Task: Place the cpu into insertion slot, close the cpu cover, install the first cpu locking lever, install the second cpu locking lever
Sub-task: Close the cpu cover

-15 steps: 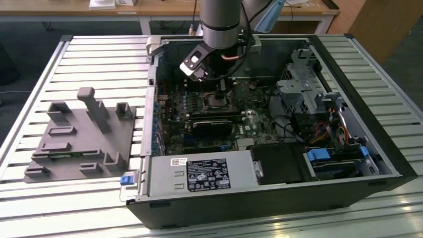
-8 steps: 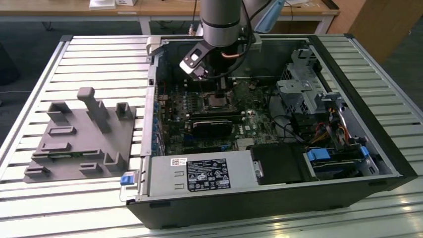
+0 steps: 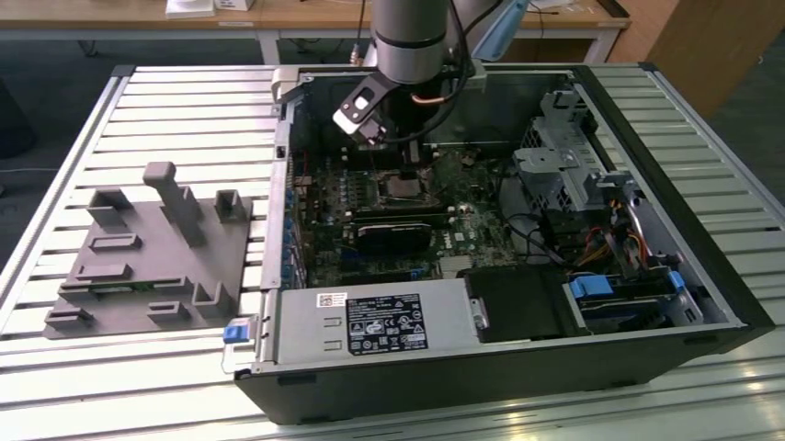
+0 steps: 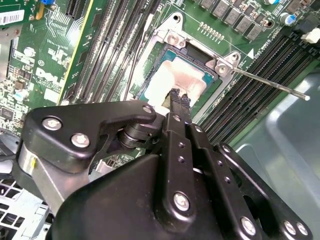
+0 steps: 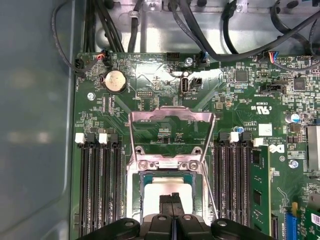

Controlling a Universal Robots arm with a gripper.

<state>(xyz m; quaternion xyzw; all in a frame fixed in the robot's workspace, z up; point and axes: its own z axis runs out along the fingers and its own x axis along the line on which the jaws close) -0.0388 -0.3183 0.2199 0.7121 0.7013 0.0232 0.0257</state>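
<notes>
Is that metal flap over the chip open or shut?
Open: the cpu cover is tilted back, away from the cpu, whose top is bare.

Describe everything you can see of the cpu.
The cpu is a small flat square chip with a pale, dull metallic top. It lies flat in the insertion slot, framed by the slot's dark rim. The cpu cover stands open, swung clear of it. The gripper, fingers together, is at its edge; contact cannot be told.
</notes>
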